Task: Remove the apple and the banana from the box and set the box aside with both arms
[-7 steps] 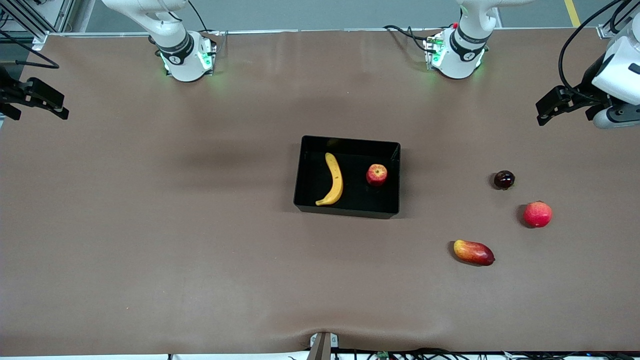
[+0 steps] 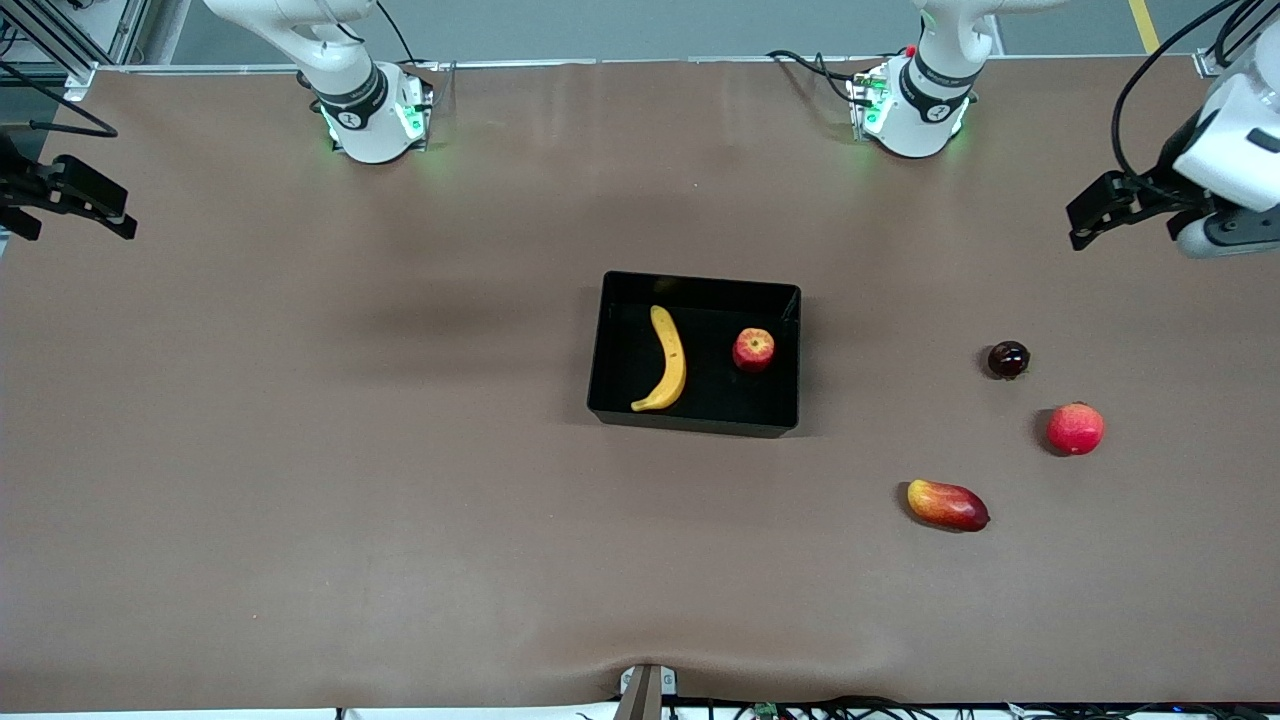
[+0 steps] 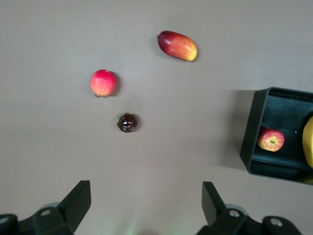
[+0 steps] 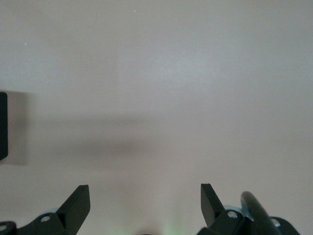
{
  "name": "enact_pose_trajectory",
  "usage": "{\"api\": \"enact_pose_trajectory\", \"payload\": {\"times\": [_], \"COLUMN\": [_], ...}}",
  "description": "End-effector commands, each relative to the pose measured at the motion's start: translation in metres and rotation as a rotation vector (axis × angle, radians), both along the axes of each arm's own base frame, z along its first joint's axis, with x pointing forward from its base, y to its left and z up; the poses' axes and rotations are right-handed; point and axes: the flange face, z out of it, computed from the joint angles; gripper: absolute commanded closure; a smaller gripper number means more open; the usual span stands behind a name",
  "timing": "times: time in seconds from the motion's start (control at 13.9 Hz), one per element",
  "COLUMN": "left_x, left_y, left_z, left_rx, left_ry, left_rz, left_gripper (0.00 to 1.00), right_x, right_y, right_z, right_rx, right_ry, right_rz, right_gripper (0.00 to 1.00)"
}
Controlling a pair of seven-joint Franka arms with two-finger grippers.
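Black glossy low-walled plastic box [image 2: 697, 352] mid-bench, holding long curved yellow banana [image 2: 664, 359] and small red apple [image 2: 753, 350], apart. Apple probably light, smooth, prone to roll: pinch across middle. Banana: mid-length. Left gripper [image 2: 1095, 215] and right gripper [image 2: 75, 200] parked over bench ends, jaws released, empty.

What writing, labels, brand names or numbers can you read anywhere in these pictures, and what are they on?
None can be read.
Dark band on the right arm's base: pale marking, too small to read.
Dark band on the left arm's base: the same.
The box and the fruit carry no text.
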Motion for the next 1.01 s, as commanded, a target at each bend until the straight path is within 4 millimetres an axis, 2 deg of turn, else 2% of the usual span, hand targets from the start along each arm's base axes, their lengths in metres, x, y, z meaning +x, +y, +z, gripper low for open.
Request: {"api": "enact_pose_trajectory", "payload": {"times": [0.0, 0.22, 0.36, 0.5, 0.72, 0.94], "left_x": [0.016, 0.021, 0.018, 0.016, -0.002, -0.025], "left_y": [-0.05, -0.107, -0.145, -0.18, -0.237, -0.267], "left_z": [-0.037, -0.086, -0.125, -0.154, -0.204, -0.253], "left_rx": [0.014, -0.005, -0.026, -0.057, -0.042, -0.042], "left_ry": [0.06, 0.036, 0.003, -0.017, -0.042, -0.093], "left_rz": [-0.071, -0.07, -0.004, 0.077, 0.177, 0.348], "left_gripper": [0.0, 0.0, 0.0, 0.0, 0.0, 0.0], "right_x": [0.001, 0.002, 0.002, 0.002, 0.002, 0.002], "right_y": [-0.002, -0.004, -0.004, -0.006, -0.005, -0.004], "right_z": [0.003, 0.003, 0.003, 0.003, 0.005, 0.005], "right_rx": [-0.023, -0.013, -0.015, -0.016, -0.02, -0.021], "right_ry": [0.003, 0.0, 0.0, -0.002, -0.005, -0.005], "right_rz": [-0.016, -0.019, -0.019, -0.021, -0.02, -0.017], "right_gripper": [0.0, 0.0, 0.0, 0.0, 0.0, 0.0]}}
